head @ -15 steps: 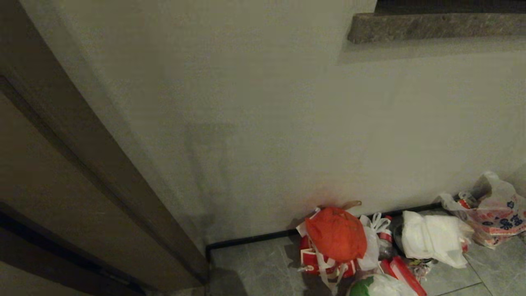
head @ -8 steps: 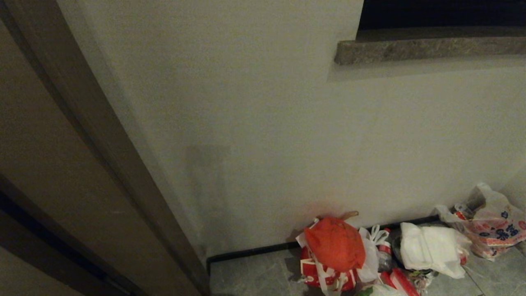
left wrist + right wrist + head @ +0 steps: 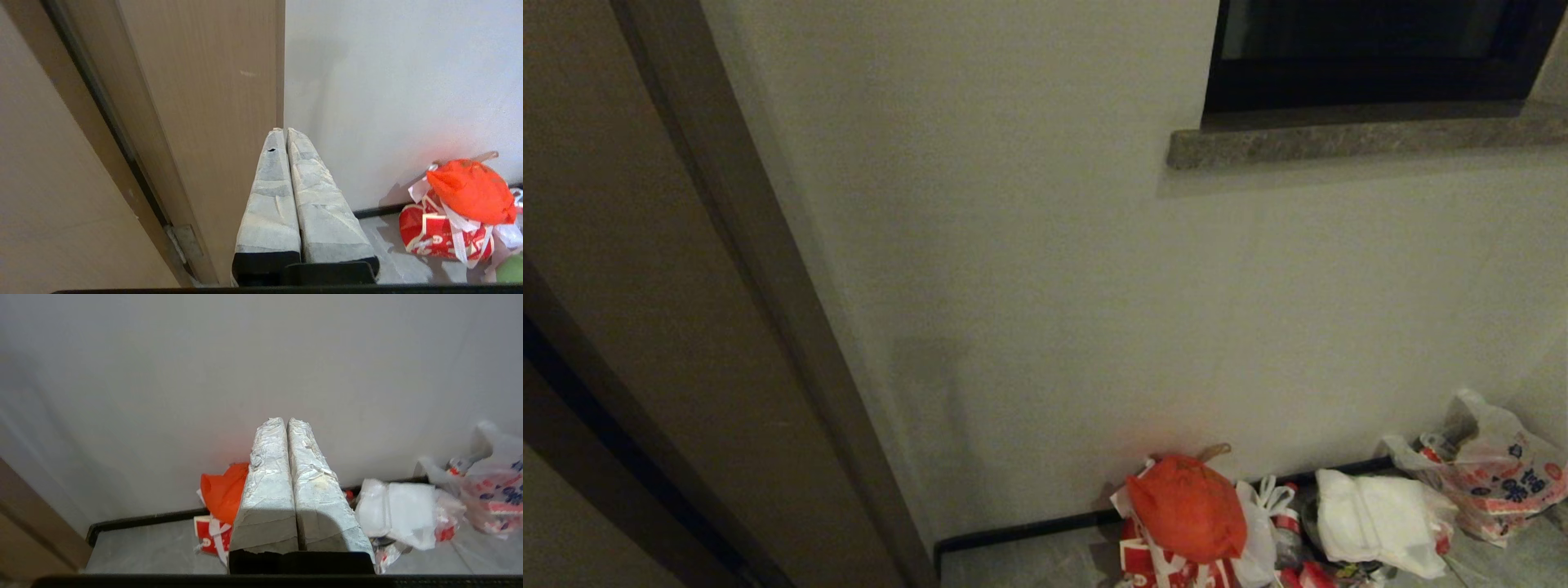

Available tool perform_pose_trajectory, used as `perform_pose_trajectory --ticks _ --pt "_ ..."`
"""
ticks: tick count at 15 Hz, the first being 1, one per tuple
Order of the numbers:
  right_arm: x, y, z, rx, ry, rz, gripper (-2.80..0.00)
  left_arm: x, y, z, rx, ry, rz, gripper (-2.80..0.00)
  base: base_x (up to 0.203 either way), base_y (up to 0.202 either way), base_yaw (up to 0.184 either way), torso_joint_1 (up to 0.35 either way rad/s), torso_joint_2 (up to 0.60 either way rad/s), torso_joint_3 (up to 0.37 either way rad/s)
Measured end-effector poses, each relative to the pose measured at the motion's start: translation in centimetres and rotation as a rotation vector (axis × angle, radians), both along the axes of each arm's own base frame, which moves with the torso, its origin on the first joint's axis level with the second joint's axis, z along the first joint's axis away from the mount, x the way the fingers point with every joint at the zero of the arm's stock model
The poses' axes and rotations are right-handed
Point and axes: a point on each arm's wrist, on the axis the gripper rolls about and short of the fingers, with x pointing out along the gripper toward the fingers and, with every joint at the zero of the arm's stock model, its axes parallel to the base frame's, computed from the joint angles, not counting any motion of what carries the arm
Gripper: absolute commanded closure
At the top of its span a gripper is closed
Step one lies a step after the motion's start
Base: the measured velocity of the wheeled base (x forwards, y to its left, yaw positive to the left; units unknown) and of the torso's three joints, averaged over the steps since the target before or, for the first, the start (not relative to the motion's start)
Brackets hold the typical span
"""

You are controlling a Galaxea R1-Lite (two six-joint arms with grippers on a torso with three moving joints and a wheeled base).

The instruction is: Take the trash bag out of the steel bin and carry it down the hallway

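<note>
on my left i see the brown door frame (image 3: 768, 327), then off-white wall (image 3: 1054, 286) down to the hallway floor (image 3: 1029, 563). my left gripper (image 3: 284, 131) is pressed fully together, holding nothing. rubbish lies against the baseboard: orange bag (image 3: 1188, 506), white bundle (image 3: 1376, 518), printed bag (image 3: 1499, 474). my right gripper (image 3: 284, 421) is likewise pinched together, empty. i can't find the trash bag or steel bin.
</note>
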Motion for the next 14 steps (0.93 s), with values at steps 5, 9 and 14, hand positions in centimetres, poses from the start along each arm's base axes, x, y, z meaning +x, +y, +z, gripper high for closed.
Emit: perform_pose_trajectory --ticks 5,9,14 --pt "0.0 0.0 0.01 -0.003 -0.001 0.0 0.0 0.0 0.0 0.0 0.0 0.0 0.0 0.0 0.0 0.0 0.0 0.003 0.0 0.198" --pt "0.0 0.0 0.0 -0.004 0.0 -0.001 0.0 0.0 0.0 0.0 0.001 0.0 -0.001 0.0 0.0 0.0 0.0 0.003 0.0 0.163" --pt "0.0 0.0 0.01 -0.003 -0.001 -0.001 0.0 0.0 0.0 0.0 0.003 0.0 0.0 0.0 0.0 0.0 0.0 0.002 0.0 0.016"
